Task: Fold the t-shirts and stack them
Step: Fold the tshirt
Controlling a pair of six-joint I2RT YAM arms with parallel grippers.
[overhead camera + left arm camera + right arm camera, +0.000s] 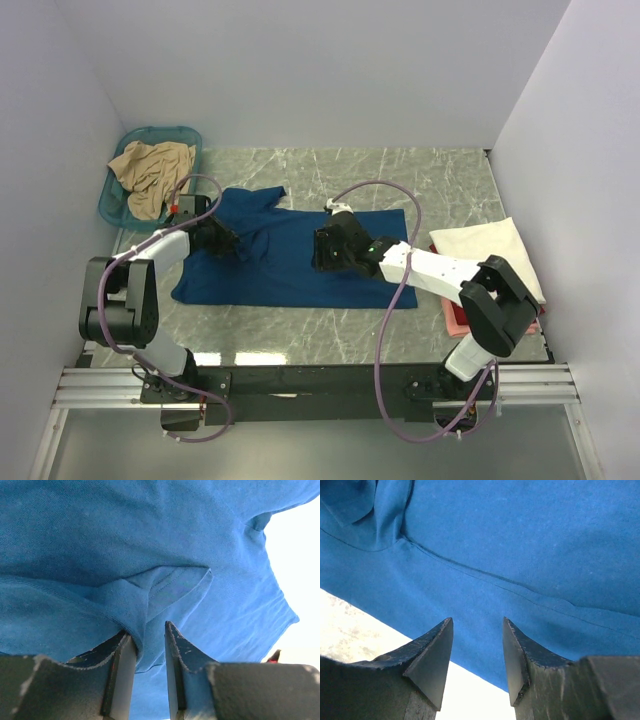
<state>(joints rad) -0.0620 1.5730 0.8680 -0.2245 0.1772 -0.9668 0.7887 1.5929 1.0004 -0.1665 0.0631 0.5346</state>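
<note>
The dark blue t-shirt lies spread on the counter. The left end effector is closing on a fold of it (by a hem). The right end effector is parted over its edge.

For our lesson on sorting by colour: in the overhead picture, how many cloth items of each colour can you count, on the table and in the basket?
dark blue t-shirt: 1
tan t-shirt: 1
cream-white t-shirt: 1
red cloth, only an edge showing under the cream-white one: 1
Total: 4
</note>
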